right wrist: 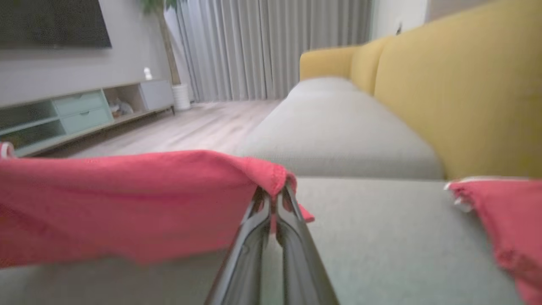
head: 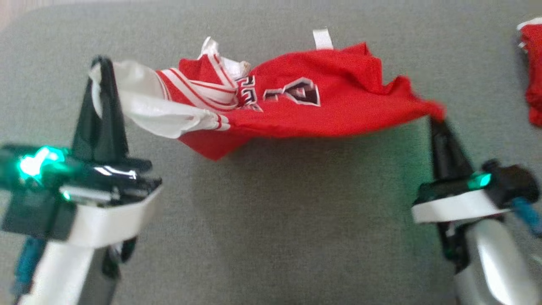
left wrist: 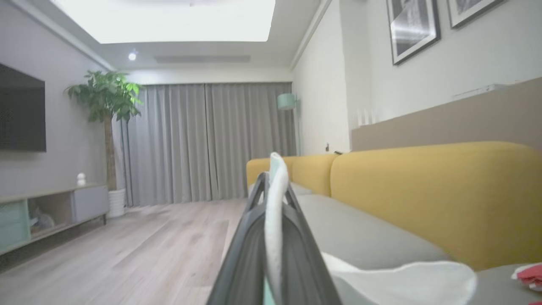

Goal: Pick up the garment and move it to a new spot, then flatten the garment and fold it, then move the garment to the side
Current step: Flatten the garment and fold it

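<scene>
The garment (head: 305,106) is a red jersey with white sleeves, striped trim and dark lettering. It hangs stretched between my two grippers above the grey sofa seat (head: 271,220). My left gripper (head: 101,63) is shut on its white sleeve edge, which shows as a white strip (left wrist: 275,199) pinched between the dark fingers in the left wrist view. My right gripper (head: 436,118) is shut on the red corner at the other end. In the right wrist view the red cloth (right wrist: 127,199) drapes left from the closed fingertips of the right gripper (right wrist: 273,192).
A second red cloth (head: 533,72) lies at the seat's far right edge, also in the right wrist view (right wrist: 504,220). Yellow sofa backrests (left wrist: 423,190) run along one side. Beyond are wooden floor (left wrist: 148,245), a TV cabinet (right wrist: 84,110), grey curtains and a potted plant.
</scene>
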Tool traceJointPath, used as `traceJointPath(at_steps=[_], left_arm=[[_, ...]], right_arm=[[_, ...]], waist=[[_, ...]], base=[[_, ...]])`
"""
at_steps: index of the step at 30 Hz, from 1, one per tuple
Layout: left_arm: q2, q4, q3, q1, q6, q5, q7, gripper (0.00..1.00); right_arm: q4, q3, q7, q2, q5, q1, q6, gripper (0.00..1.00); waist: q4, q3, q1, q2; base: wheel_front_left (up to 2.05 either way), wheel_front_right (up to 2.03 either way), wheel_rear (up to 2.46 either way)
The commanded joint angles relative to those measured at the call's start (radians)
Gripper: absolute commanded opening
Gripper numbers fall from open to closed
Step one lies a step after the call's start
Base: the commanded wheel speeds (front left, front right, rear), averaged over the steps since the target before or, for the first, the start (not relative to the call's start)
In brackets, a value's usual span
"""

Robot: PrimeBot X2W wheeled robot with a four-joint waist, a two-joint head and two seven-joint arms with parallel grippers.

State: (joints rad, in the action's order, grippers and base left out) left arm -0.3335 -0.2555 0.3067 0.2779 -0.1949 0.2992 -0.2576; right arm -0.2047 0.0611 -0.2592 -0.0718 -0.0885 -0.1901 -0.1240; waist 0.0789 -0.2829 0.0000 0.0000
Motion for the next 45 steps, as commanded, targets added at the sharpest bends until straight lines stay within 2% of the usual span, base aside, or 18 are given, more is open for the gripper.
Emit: traceJointPath(at_steps=[1, 6, 9, 11, 17, 18, 21, 26, 32, 35, 38, 41, 45], left_arm=[[-0.050, -0.055, -0.060, 0.115, 0.027, 0.007, -0.003, 0.00], [-0.099, -0.091, -0.087, 0.338, 0.116, 0.056, 0.050, 0.00], [-0.117, -0.080, -0.092, 0.493, 0.167, 0.092, 0.101, 0.00], [-0.115, -0.039, -0.093, 0.589, 0.191, 0.124, 0.139, 0.00], [-0.089, 0.213, -0.065, 0.865, 0.247, 0.181, 0.238, 0.00], [-0.089, 0.213, -0.065, 0.865, 0.247, 0.181, 0.238, 0.00], [-0.076, 0.371, -0.035, 0.972, 0.271, 0.166, 0.229, 0.00], [-0.057, 0.572, 0.006, 1.141, 0.290, 0.109, 0.150, 0.00], [-0.011, 0.702, 0.036, 1.327, 0.304, 0.071, 0.039, 0.00], [0.003, 0.728, 0.037, 1.364, 0.314, 0.093, 0.014, 0.00], [-0.005, 0.722, 0.032, 1.327, 0.320, 0.127, 0.002, 0.00], [-0.024, 0.677, 0.022, 1.213, 0.323, 0.149, -0.003, 0.00], [-0.040, 0.557, -0.008, 0.956, 0.323, 0.164, -0.004, 0.00]], right_arm=[[0.096, -0.009, -0.003, -0.023, -0.019, -0.015, -0.007, 0.00], [0.244, -0.074, -0.003, -0.124, -0.079, -0.113, -0.007, 0.00], [0.288, -0.091, 0.019, -0.183, -0.118, -0.220, -0.007, 0.00], [0.283, -0.091, 0.074, -0.219, -0.142, -0.303, -0.007, 0.00], [0.136, -0.024, 0.260, -0.299, -0.225, -0.578, -0.007, 0.00], [0.136, -0.024, 0.260, -0.299, -0.225, -0.578, -0.007, 0.00], [0.028, 0.043, 0.282, -0.320, -0.262, -0.712, -0.007, 0.00], [-0.136, 0.125, 0.198, -0.327, -0.271, -0.917, -0.007, 0.00], [-0.264, 0.122, 0.053, -0.351, -0.193, -1.085, -0.007, 0.00], [-0.280, 0.109, 0.016, -0.368, -0.147, -1.122, -0.007, 0.00], [-0.278, 0.111, 0.004, -0.381, -0.126, -1.093, -0.007, 0.00], [-0.279, 0.104, 0.000, -0.387, -0.122, -1.012, -0.007, 0.00], [-0.295, 0.095, -0.002, -0.368, -0.135, -0.851, -0.007, 0.00]], waist=[[-0.021, 0.038, 0.0000, 0.0000], [-0.063, 0.097, 0.0000, 0.0000], [-0.093, 0.118, 0.0000, 0.0000], [-0.110, 0.120, 0.0000, 0.0000], [-0.119, 0.017, 0.0000, 0.0000], [-0.119, 0.017, 0.0000, 0.0000], [-0.119, -0.047, 0.0000, 0.0000], [-0.126, -0.142, 0.0000, 0.0000], [-0.122, -0.203, 0.0000, 0.0000], [-0.115, -0.223, 0.0000, 0.0000], [-0.104, -0.238, 0.0000, 0.0000], [-0.094, -0.245, 0.0000, 0.0000], [-0.088, -0.236, 0.0000, 0.0000]], base=[[0.00, 0.00, 0.00], [0.00, 0.00, 0.00], [0.00, 0.00, 0.00], [0.00, 0.00, 0.00], [0.00, 0.00, 0.00], [0.00, 0.00, 0.00], [0.00, 0.00, 0.00], [0.00, 0.00, 0.00], [0.00, 0.00, 0.00], [0.00, 0.00, 0.00], [0.00, 0.00, 0.00], [0.00, 0.00, 0.00], [0.00, 0.00, 0.00]])
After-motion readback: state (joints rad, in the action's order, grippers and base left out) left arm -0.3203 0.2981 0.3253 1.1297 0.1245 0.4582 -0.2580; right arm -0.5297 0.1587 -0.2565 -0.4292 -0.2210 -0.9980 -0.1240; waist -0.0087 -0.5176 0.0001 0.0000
